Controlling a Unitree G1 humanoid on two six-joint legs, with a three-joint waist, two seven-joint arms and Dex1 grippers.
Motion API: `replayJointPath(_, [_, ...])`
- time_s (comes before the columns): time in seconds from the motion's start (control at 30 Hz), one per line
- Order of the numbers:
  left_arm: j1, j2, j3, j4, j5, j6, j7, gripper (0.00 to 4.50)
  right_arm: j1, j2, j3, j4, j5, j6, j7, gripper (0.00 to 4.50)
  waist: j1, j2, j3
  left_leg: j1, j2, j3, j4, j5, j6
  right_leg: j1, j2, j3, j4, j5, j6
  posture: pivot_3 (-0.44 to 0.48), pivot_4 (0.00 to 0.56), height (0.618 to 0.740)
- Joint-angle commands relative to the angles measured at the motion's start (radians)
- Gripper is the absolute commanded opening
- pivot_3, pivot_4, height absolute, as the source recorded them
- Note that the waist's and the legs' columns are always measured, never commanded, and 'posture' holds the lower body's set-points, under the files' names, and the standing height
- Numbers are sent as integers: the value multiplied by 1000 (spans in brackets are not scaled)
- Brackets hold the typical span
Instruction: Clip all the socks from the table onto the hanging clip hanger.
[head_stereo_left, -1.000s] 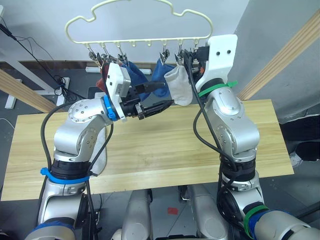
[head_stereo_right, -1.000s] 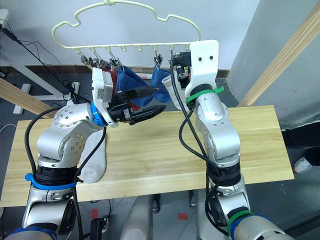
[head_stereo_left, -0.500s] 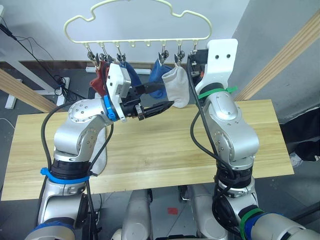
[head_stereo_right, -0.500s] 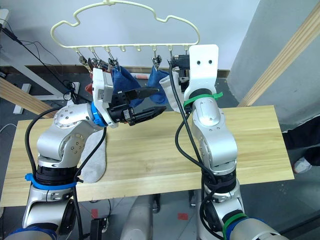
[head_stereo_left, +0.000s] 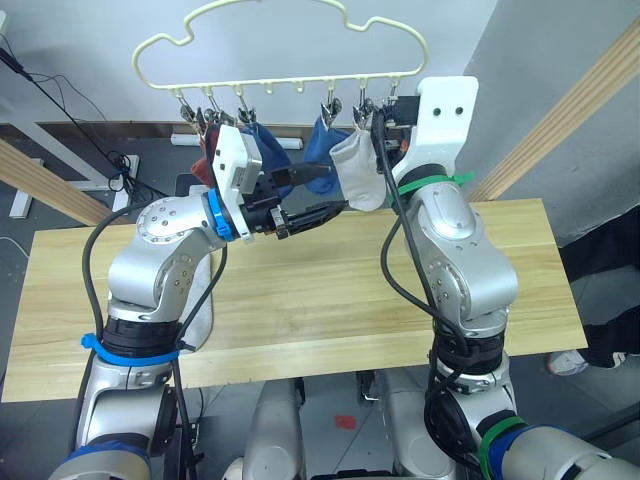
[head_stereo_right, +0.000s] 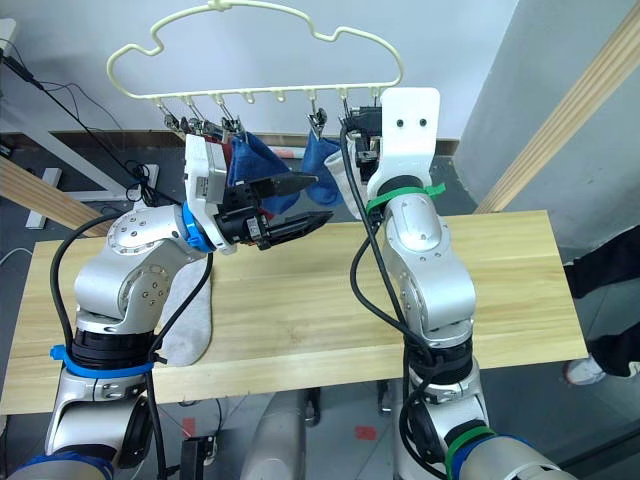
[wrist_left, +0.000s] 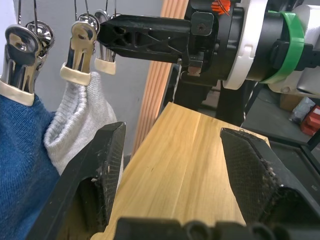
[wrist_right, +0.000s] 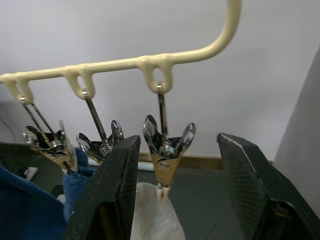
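Note:
The pale yellow clip hanger (head_stereo_left: 290, 20) hangs above the table (head_stereo_left: 330, 300). From its clips hang a red sock (head_stereo_left: 203, 152), two blue socks (head_stereo_left: 268, 150) and a light grey sock (head_stereo_left: 362, 178). That grey sock hangs from the clip beside the end clip (wrist_right: 167, 145). My right gripper (wrist_right: 177, 140) is open, one finger on each side of the bare end clip. My left gripper (head_stereo_left: 325, 190) is open and empty in the air beside the hanging grey sock (wrist_left: 75, 125). Another grey sock (head_stereo_right: 185, 325) lies on the table under my left arm.
Slanted wooden beams of a pole frame stand at the right (head_stereo_left: 575, 105) and the left (head_stereo_left: 50, 185). Cables (head_stereo_left: 60, 110) run along the floor behind the table. A person's leg and shoe (head_stereo_right: 600, 300) are beside the table's right end.
The hanger and its socks swung a little to the left and back. Both grippers stay almost where they were. A person's leg has moved at the right.

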Motion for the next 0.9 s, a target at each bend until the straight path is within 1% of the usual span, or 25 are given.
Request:
replayJointPath(0.03, [-4,1,-2,-27,3,-23,-6,3294,-6,52,-2,-30,30,-39,4,2519,0,0,0,0,0,0,0,0,0,0,0,0,0,0,0,-59,424,740])
replayJointPath(0.6, [-1,12,3,-27,8,-23,-10,3294,-14,41,-46,53,148,-142,45,2519,1,0,0,0,0,0,0,0,0,0,0,0,0,0,0,-42,429,740])
replayJointPath(0.73, [-1,13,5,-30,8,-19,-11,3294,-10,39,-55,68,184,-176,77,2519,1,0,0,0,0,0,0,0,0,0,0,0,0,0,0,-33,431,740])
replayJointPath(0.9, [-1,14,6,-32,9,-17,-11,3294,-7,-4,-56,77,210,-210,139,2519,1,0,0,0,0,0,0,0,0,0,0,0,0,0,0,-33,431,740])
